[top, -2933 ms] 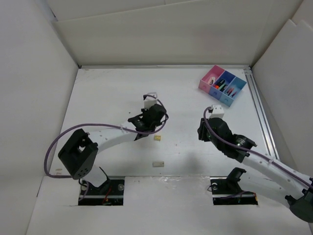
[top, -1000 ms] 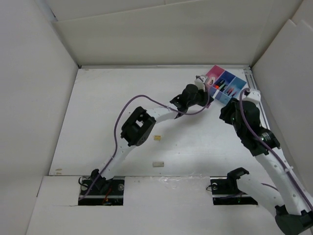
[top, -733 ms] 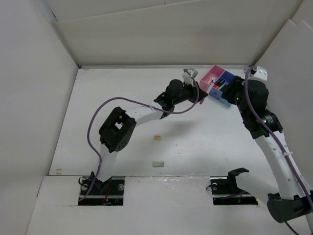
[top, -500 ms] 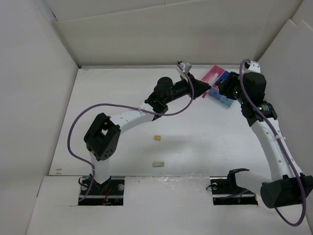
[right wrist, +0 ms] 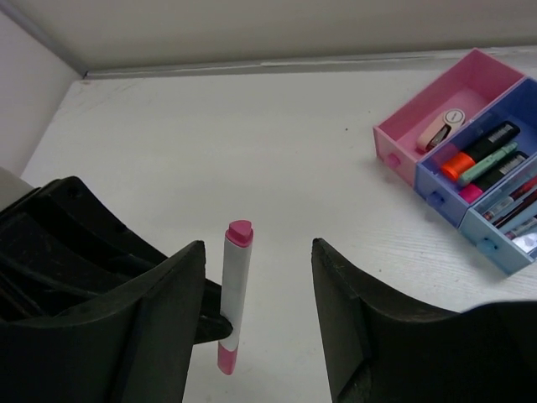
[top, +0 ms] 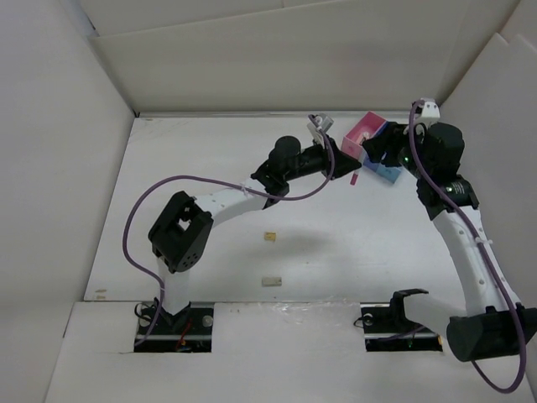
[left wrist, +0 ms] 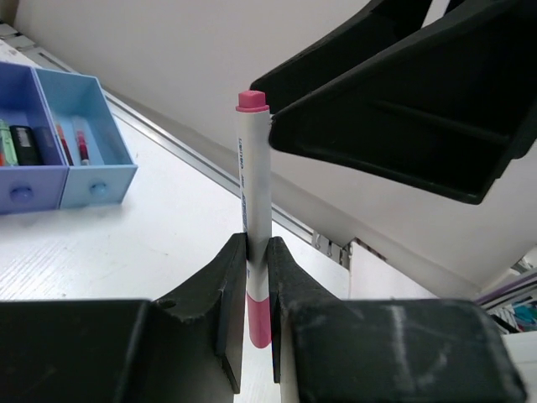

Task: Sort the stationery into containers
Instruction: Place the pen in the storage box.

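Near the middle of the bench [top: 193, 185] two small pale erasers [top: 269, 237] lie apart from each other, well short of the tray. The left arm [top: 226, 198] stretches from its base toward the far right, and the left jaws are clamped narrow on a pen [right wrist: 233, 294] with a white body and pink ends. They grip it low on the barrel, so one pink end pokes out below them and the longer part rises above. The pen is near the pink end of the tray [right wrist: 396, 159], not in any bin. The right jaws stand wide, one on each side of the pen's upper part. The nearer one is just beside the barrel; whether it touches cannot be told. Further right, the tray's pink bin holds a beige oblong piece [right wrist: 443, 128]. The dark blue bin holds an orange-capped marker [right wrist: 457, 165], a black marker [right wrist: 491, 141] and a green one [right wrist: 491, 161]. The light blue bin holds thin pens [right wrist: 512, 201]. The right arm [top: 470, 243] comes up the right side of the bench.
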`<move>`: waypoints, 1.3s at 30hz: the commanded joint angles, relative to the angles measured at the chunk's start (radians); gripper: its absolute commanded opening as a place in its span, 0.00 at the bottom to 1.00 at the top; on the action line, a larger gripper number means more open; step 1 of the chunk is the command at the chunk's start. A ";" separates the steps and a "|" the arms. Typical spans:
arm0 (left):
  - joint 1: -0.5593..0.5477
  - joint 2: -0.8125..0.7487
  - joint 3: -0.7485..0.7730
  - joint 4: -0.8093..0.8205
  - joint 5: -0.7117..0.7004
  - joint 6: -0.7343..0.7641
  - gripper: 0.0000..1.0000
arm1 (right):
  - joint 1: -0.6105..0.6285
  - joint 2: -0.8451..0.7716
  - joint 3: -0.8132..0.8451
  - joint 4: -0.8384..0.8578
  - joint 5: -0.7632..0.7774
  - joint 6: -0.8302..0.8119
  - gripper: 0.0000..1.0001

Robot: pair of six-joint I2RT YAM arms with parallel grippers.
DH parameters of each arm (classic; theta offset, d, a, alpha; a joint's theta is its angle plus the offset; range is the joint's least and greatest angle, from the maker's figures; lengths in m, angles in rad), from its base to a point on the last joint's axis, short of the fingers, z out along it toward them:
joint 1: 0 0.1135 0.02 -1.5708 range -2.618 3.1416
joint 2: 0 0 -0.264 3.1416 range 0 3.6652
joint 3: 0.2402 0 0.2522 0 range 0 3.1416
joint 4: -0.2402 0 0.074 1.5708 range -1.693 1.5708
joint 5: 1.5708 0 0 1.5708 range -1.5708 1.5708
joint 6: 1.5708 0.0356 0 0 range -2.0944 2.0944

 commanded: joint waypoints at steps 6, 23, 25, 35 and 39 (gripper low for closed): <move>0.015 0.004 0.032 0.059 0.068 -0.059 0.00 | -0.001 -0.053 -0.041 0.060 -0.037 -0.025 0.58; 0.015 0.004 0.013 0.097 0.115 -0.068 0.00 | -0.001 0.048 -0.046 0.127 -0.097 -0.007 0.37; 0.015 0.013 0.013 0.097 0.115 -0.068 0.00 | -0.001 0.057 -0.046 0.127 -0.097 0.002 0.28; 0.015 0.013 0.004 0.097 0.115 -0.068 0.00 | -0.001 0.036 -0.055 0.136 -0.051 0.021 0.05; 0.015 -0.003 0.004 0.061 0.086 -0.036 0.24 | -0.010 0.048 -0.034 0.115 0.023 0.012 0.05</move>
